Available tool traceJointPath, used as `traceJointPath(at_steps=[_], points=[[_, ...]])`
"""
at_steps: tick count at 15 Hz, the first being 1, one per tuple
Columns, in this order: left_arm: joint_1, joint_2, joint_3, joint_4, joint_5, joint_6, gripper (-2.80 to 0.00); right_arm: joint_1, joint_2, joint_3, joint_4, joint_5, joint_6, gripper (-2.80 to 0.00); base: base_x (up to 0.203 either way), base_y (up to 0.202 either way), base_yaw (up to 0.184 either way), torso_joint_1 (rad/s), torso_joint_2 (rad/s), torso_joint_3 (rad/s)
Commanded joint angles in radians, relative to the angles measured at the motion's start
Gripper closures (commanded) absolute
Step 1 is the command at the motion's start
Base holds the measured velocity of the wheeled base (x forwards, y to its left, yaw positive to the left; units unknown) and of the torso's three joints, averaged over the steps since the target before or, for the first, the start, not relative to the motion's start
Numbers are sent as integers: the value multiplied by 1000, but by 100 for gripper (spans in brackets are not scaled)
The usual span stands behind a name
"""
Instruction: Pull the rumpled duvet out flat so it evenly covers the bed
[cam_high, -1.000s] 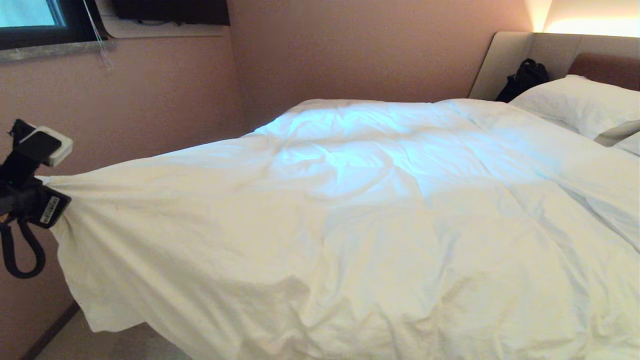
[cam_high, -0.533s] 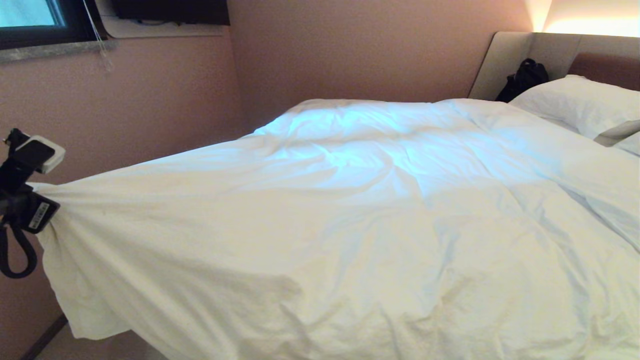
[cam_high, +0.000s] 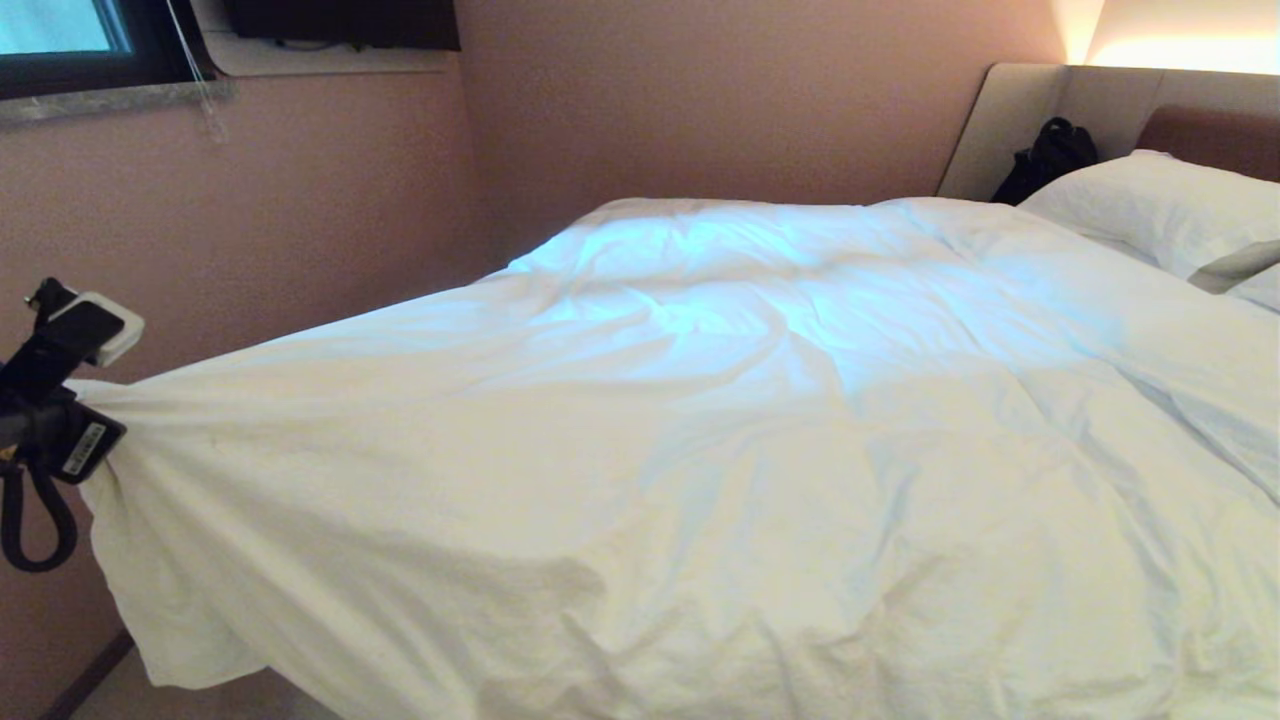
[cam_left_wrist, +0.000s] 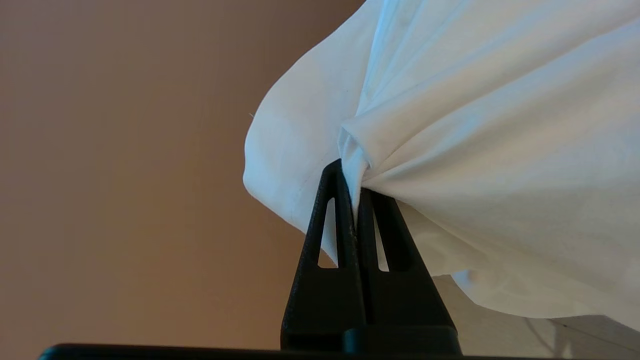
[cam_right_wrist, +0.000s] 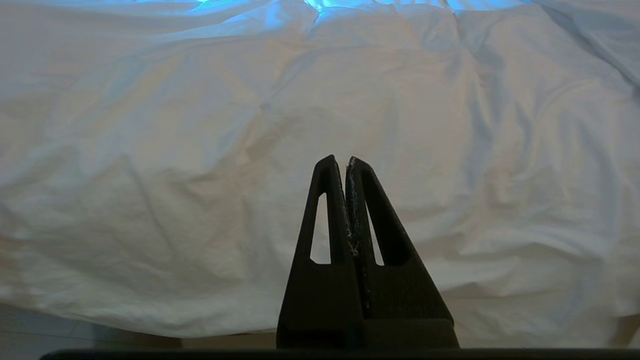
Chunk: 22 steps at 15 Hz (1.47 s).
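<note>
- Duvet (cam_high: 700, 420): spread over the bed (cam_high: 1010, 130), one corner drawn out past the bed's side toward the wall, so the cloth runs taut.
- Left pincer (cam_left_wrist: 354, 180): clamped on that corner (folds bunch at the tips), holding tension.
- Right pincer (cam_right_wrist: 340, 162): closed, empty, hanging parked before the duvet's near edge.

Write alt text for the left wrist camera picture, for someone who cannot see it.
The left gripper, two black plastic jaws closed, pinches a bunched corner of the puffy, wrinkled white cotton duvet. The fabric fans out from the pinch in taut folds, against a plain brownish-pink wall.
</note>
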<state>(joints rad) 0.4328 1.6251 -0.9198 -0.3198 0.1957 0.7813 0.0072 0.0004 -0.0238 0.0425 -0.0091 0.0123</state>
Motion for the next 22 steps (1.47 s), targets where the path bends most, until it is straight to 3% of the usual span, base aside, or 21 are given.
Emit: traceJointPath(at_steps=[1,2,3,4,18,22], points=[[0,15,1,-1,1,6,0,0,0,1,0,0,0,0,0,0,0,0,0,0],[0,12,5,-1,1,18,0,-1,0,1,0,0,0,0,0,0,0,0,0,0],[0,10,7,-1,1,18,-121,0,0,1,0,0,0,0,0,0,0,0,0,0],[0,9,9,-3,1,18,-280,0,0,-1,0,0,0,0,0,0,0,0,0,0],[0,-2,-11,-10,-5,3,-280,0,0,0,0,0,0,0,0,0,0,0,0,0],[0,14,-10,-153,-42,-9,-280,0,0,1,0,0,0,0,0,0,0,0,0,0]])
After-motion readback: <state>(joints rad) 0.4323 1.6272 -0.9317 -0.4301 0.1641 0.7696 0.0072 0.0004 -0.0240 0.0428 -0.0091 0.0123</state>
